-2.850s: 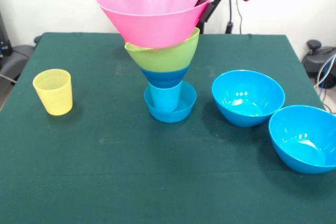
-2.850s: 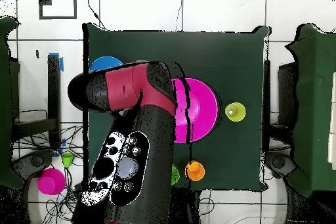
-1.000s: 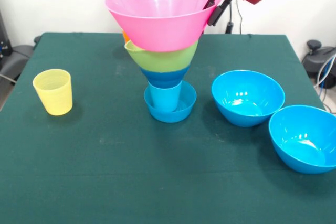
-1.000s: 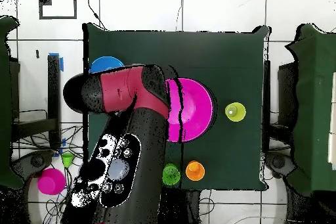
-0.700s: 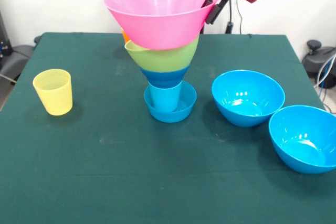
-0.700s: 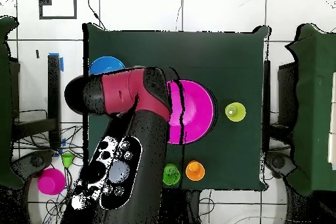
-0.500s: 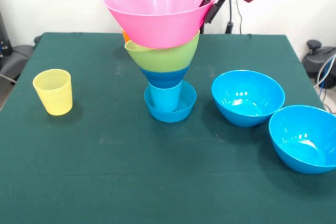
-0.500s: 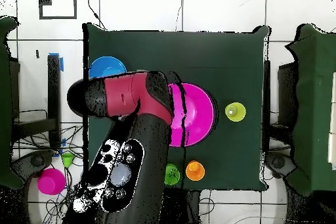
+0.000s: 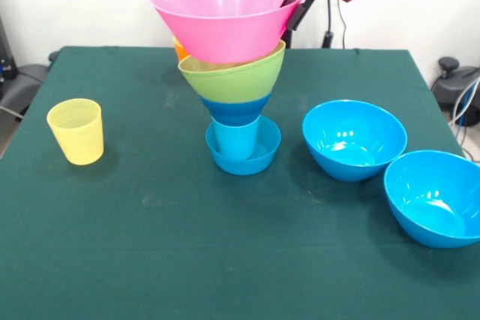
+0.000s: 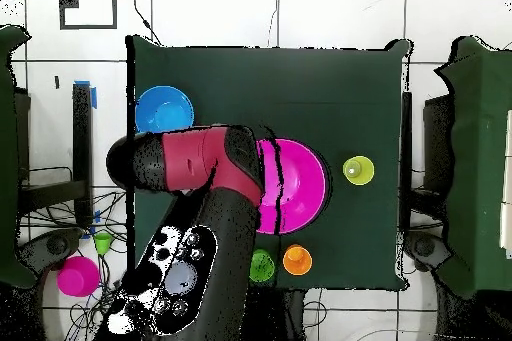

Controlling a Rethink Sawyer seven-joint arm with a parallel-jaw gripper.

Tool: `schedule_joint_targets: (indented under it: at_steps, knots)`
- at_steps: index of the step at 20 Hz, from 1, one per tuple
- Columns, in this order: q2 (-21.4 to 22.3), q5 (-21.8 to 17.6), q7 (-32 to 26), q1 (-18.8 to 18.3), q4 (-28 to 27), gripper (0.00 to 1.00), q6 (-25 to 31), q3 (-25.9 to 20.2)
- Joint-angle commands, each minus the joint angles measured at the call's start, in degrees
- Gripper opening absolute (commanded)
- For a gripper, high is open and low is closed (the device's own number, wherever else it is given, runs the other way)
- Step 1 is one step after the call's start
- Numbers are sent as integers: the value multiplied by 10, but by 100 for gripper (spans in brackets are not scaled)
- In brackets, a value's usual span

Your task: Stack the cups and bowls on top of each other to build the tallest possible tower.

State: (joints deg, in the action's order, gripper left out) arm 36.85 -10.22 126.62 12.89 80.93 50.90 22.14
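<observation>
The tower stands mid-table: a small blue bowl (image 9: pixel 245 158) at the base, a light blue cup (image 9: pixel 236 139) in it, then a blue bowl (image 9: pixel 236 109) and the lime green bowl (image 9: pixel 234 79), with the big pink bowl (image 9: pixel 221 13) held above. My gripper (image 9: pixel 294 4) is shut on the pink bowl's right rim. From overhead the pink bowl (image 10: pixel 298 185) shows beside the red arm (image 10: pixel 200 162), which hides the gripper. A yellow cup (image 9: pixel 76 131) stands alone at the left. An orange cup (image 9: pixel 179 49) peeks out behind the tower.
Two large blue bowls (image 9: pixel 354 139) (image 9: pixel 435 196) sit upright to the right of the tower. Overhead, a blue bowl (image 10: pixel 164 110) lies near the table's left edge, and a green cup (image 10: pixel 263 263) and the orange cup (image 10: pixel 297 259) stand near the bottom edge.
The pink bowl has shifted sideways with the gripper and now hangs above the lime green bowl. Overhead, the arm has swung down, uncovering the blue bowl.
</observation>
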Motion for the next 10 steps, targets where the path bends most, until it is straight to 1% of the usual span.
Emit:
schedule_joint_targets:
  at_steps: [1,10]
  knots:
    - [3,20,134,19,54,0,-34,-11]
    - [-7,33,135,27,50,0,-49,-2]
